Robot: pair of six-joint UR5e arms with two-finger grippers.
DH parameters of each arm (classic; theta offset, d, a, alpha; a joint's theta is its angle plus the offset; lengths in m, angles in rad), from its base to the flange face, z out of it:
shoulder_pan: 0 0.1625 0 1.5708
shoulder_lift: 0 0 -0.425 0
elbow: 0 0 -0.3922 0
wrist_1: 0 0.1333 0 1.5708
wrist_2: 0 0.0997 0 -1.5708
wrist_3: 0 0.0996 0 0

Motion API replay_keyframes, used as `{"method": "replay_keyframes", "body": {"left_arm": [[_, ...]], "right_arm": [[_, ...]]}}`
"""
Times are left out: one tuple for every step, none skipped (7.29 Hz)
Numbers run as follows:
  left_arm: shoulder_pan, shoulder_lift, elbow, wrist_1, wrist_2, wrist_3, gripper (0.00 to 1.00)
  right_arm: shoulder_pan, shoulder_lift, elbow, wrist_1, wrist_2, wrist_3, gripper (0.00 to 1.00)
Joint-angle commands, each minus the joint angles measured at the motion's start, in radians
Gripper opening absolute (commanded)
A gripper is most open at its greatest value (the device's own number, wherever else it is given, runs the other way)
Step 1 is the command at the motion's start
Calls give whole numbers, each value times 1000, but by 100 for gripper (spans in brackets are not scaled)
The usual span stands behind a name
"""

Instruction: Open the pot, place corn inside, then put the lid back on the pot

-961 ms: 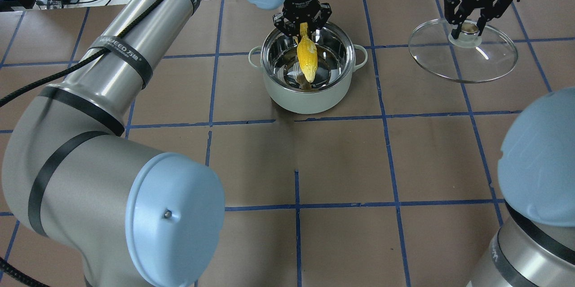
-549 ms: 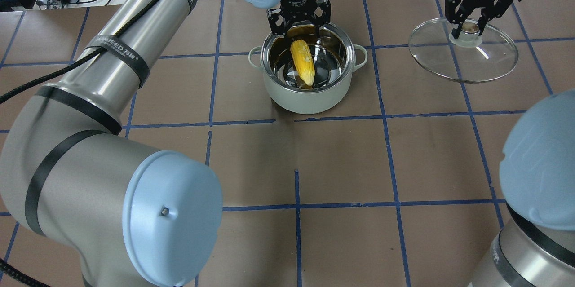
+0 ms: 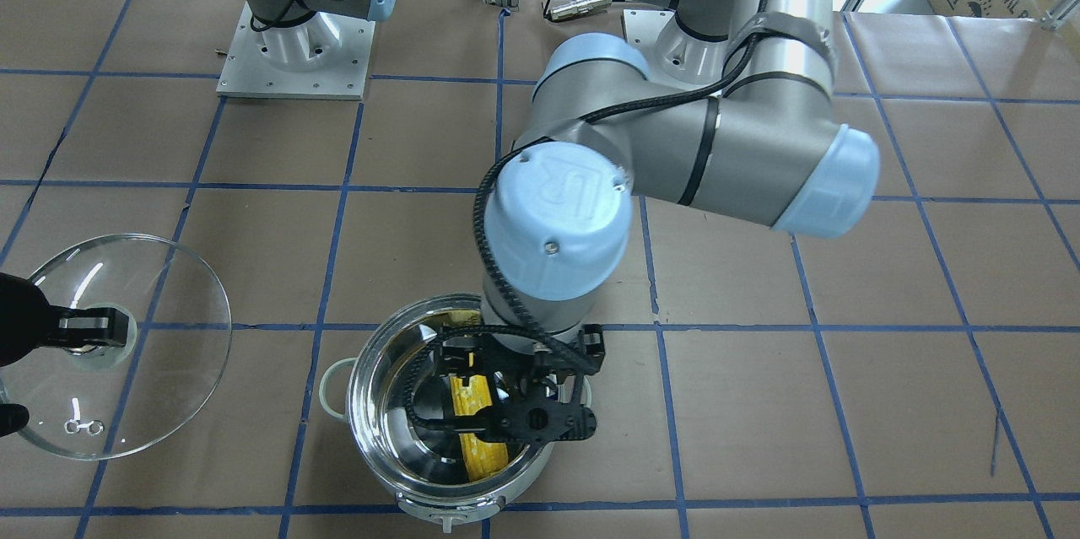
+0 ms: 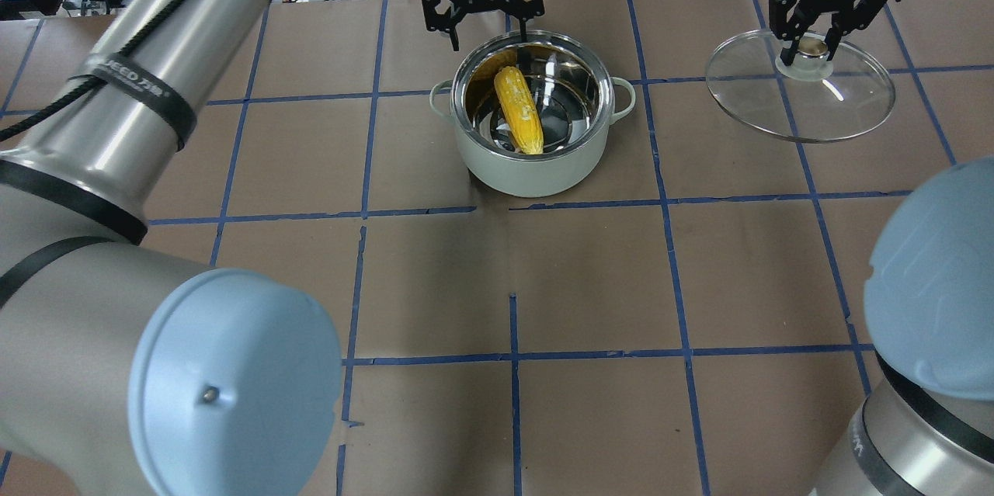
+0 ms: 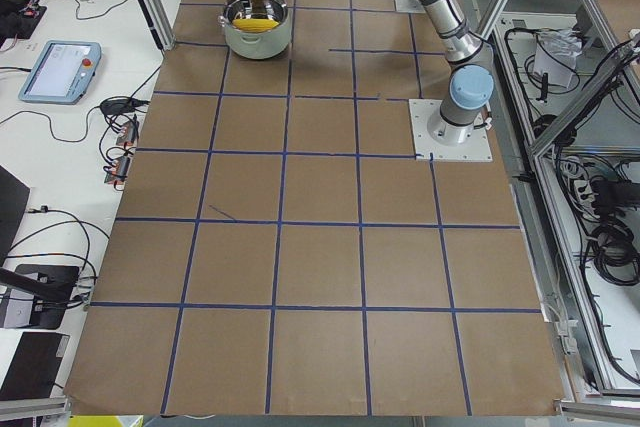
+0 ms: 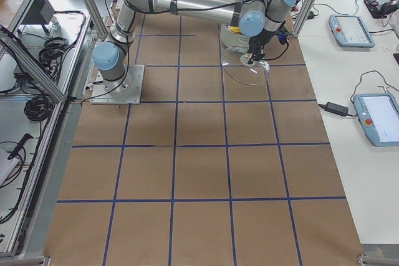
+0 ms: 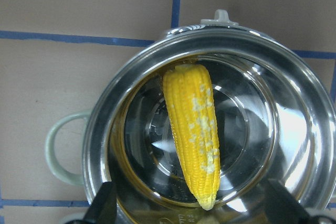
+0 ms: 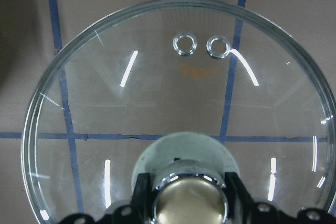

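The corn (image 4: 519, 109) lies loose inside the open steel pot (image 4: 536, 170), slanted across its bottom. It also shows in the left wrist view (image 7: 191, 140) with the pot's rim (image 7: 105, 129) around it. My left gripper (image 4: 481, 11) is open and empty, above the pot's far rim; in the front view it (image 3: 515, 412) hangs over the pot (image 3: 363, 404). My right gripper (image 4: 811, 46) is shut on the knob (image 8: 189, 203) of the glass lid (image 4: 800, 104), which it holds tilted to the pot's right. The lid fills the right wrist view (image 8: 178, 103).
The table is brown paper with a blue tape grid (image 4: 512, 356). My left arm's elbow (image 3: 557, 227) hangs over the table beside the pot. The arm bases (image 3: 295, 50) stand at the robot's edge. Tablets (image 6: 349, 29) lie on the side bench.
My left gripper opened and let go of the corn, which dropped flat into the pot. The gripper then rose and drew back past the pot's far rim. The right gripper and lid stayed put.
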Motion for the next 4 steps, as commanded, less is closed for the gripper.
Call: {"method": "replay_keyframes", "body": {"left_arm": [[106, 179, -107, -126, 2, 161, 100], [144, 263, -210, -124, 1, 202, 100], [170, 341, -323, -118, 1, 226, 100], [189, 423, -418, -112, 1, 230, 100]], "right_arm": [[5, -9, 0, 0, 3, 4, 7], [6, -12, 0, 0, 3, 4, 7], [8, -12, 0, 0, 3, 6, 7], [11, -16, 0, 0, 4, 10, 7]]}}
